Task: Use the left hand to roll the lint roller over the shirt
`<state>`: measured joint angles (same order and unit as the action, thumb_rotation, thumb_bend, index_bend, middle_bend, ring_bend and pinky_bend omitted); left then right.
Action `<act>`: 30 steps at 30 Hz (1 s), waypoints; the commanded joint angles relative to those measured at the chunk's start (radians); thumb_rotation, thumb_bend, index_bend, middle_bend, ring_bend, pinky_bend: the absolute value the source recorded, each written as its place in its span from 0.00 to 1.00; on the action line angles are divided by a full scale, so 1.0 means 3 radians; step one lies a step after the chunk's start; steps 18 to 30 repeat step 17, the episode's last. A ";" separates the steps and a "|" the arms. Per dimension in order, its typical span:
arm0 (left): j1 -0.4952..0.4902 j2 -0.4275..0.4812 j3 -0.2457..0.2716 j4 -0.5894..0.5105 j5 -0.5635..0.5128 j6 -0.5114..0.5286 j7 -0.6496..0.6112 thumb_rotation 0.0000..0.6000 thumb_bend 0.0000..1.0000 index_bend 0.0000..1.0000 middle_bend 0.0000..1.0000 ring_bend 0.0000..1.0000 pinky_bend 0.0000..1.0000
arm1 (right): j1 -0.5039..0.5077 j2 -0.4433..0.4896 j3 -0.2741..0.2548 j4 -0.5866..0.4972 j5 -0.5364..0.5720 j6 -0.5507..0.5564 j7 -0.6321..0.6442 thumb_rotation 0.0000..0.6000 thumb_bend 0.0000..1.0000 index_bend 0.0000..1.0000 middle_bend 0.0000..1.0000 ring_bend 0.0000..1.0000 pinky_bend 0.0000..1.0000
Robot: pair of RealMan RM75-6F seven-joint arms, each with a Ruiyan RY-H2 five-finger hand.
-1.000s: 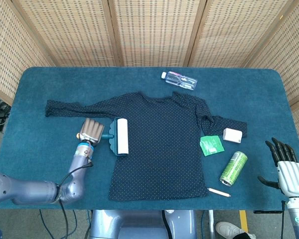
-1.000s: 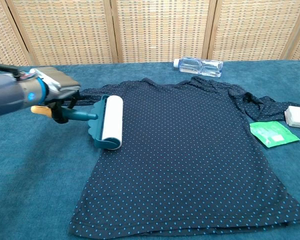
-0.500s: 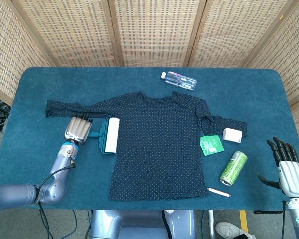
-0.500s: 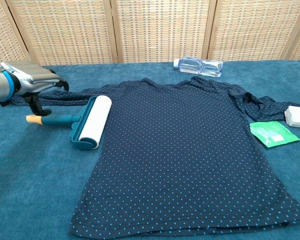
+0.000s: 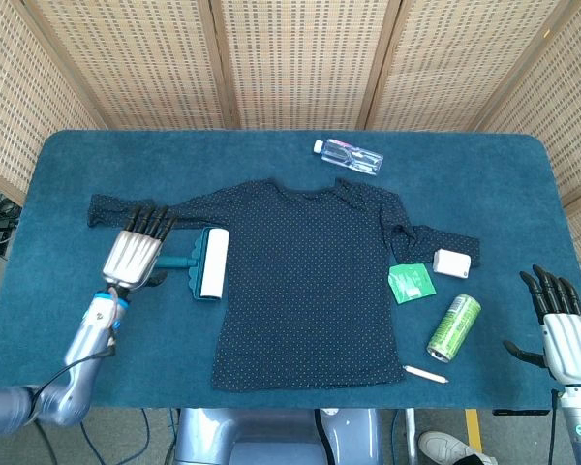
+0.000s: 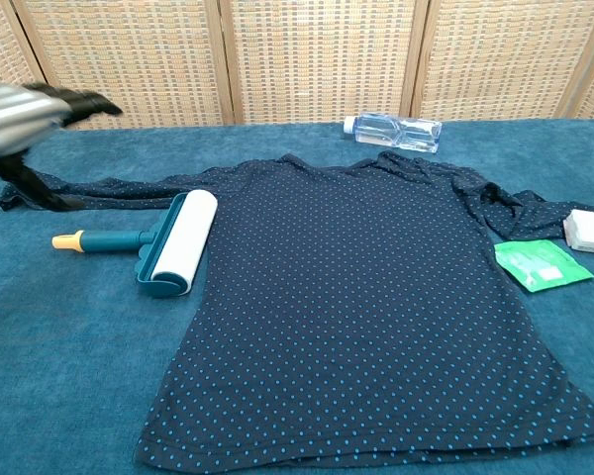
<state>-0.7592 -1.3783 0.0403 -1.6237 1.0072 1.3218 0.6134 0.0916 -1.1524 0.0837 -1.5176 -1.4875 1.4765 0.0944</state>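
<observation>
The navy dotted shirt [image 5: 310, 281] [image 6: 376, 297] lies flat across the middle of the table. The lint roller [image 5: 208, 263] [image 6: 173, 244], white drum on a teal frame with an orange-tipped handle, lies on the cloth at the shirt's left edge, its drum just touching the fabric. My left hand [image 5: 134, 256] [image 6: 25, 104] hovers above and left of the handle with fingers straight and apart, holding nothing. My right hand [image 5: 562, 334] is at the table's right front corner, fingers spread, empty.
A clear water bottle [image 5: 349, 155] [image 6: 391, 130] lies behind the shirt. Right of the shirt are a green packet [image 5: 411, 283] [image 6: 543, 264], a white box [image 5: 451, 263] [image 6: 590, 231], a green can [image 5: 453, 327] and a pencil [image 5: 426, 374].
My left hand let go of the roller handle, opened its fingers and lifted away to the left. The roller was dragged left off the shirt and now lies still.
</observation>
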 commanded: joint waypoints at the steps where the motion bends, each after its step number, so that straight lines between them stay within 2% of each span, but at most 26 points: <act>1: 0.0605 -0.0008 0.0251 -0.0065 0.0669 0.0766 -0.0424 1.00 0.20 0.00 0.00 0.00 0.00 | -0.0007 -0.0018 0.0006 -0.0010 -0.0041 0.0057 -0.0042 1.00 0.08 0.00 0.00 0.00 0.00; 3: 0.0763 -0.0038 0.0298 -0.0064 0.0787 0.0935 -0.0460 1.00 0.10 0.00 0.00 0.00 0.00 | -0.0011 -0.0034 0.0013 -0.0006 -0.0050 0.0085 -0.0064 1.00 0.08 0.00 0.00 0.00 0.00; 8: 0.1119 0.0005 0.0423 -0.0093 0.1000 0.1209 -0.0555 1.00 0.00 0.00 0.00 0.00 0.00 | -0.0017 -0.0051 0.0012 -0.0016 -0.0065 0.0114 -0.0128 1.00 0.08 0.00 0.00 0.00 0.00; 15: 0.1418 0.0148 0.0454 -0.0086 0.1155 0.1304 -0.0653 1.00 0.00 0.00 0.00 0.00 0.00 | -0.0036 -0.0047 0.0015 -0.0053 -0.0093 0.0177 -0.0188 1.00 0.08 0.00 0.00 0.00 0.00; 30: 0.1443 0.0168 0.0449 -0.0085 0.1179 0.1286 -0.0668 1.00 0.00 0.00 0.00 0.00 0.00 | -0.0038 -0.0045 0.0013 -0.0059 -0.0099 0.0181 -0.0196 1.00 0.08 0.00 0.00 0.00 0.00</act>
